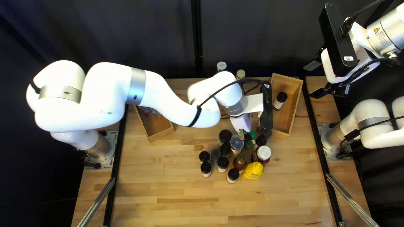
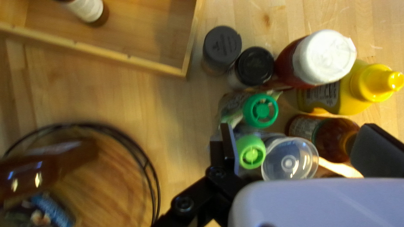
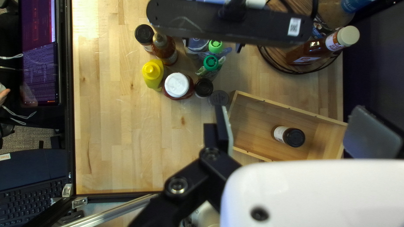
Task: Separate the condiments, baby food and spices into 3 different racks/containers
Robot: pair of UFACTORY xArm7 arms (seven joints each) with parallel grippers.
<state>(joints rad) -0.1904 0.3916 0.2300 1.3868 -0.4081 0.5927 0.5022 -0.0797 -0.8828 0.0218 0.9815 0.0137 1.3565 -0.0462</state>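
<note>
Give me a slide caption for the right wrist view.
Open right gripper facing a wooden box that holds one black-lidded jar, with a yellow bottle standing outside it.

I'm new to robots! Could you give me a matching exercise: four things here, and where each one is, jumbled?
Things:
1. Yellow bottle
2. Lone black-lidded jar
3. Left gripper
4. Pale-capped brown bottle

Places:
A. Open, at the green caps
B. Over the round wooden tray
C. Beside the white-capped bottle
D. Inside the wooden box

Pairs: 1-C; 2-D; 3-A; 4-B
</note>
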